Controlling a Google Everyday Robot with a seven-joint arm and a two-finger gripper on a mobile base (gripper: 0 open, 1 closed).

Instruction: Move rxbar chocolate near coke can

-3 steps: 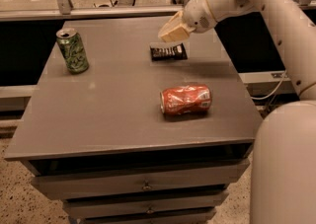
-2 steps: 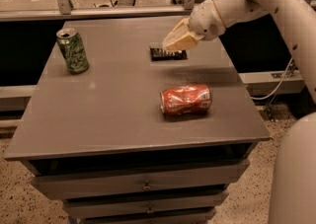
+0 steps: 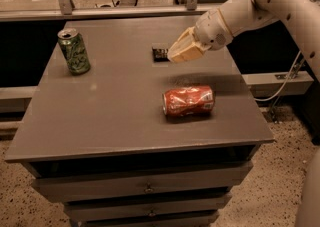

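The rxbar chocolate (image 3: 160, 52), a small flat black bar, lies on the grey table (image 3: 115, 116) toward the back, partly hidden behind my gripper. My gripper (image 3: 181, 52) hangs just to the right of the bar and a little above the table. The coke can (image 3: 188, 101), red and dented, lies on its side in front of the bar, toward the table's right front.
A green can with a patterned label (image 3: 74, 51) stands upright at the table's back left. The table has drawers under its top. A metal rail and glass run behind it. My white arm (image 3: 250, 11) reaches in from the right.
My gripper has moved to the right and lower, hiding the right end of the black bar. The bar and both cans have not moved.
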